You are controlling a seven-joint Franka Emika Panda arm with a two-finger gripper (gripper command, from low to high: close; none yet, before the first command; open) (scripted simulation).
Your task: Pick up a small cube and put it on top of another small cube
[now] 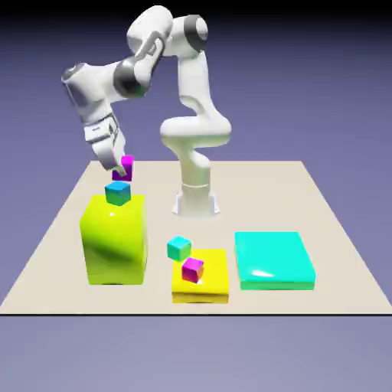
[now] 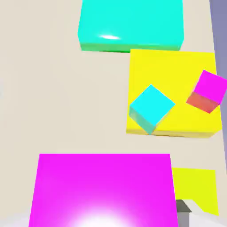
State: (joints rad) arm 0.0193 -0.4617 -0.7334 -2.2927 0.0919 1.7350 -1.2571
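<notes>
No text, label, number or sign is readable anywhere.

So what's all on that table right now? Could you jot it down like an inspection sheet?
Surface: beige table, flat.
Job's things: magenta cube held just above the blue-topped cube, which sits on the tall yellow block; not yet set down.
Clutter: flat yellow block carrying a cyan cube and a second magenta cube; flat cyan slab.
Grippers: gripper shut on the magenta cube.
Cables: nothing seen.
Surroundings: plain blue-violet backdrop.
</notes>
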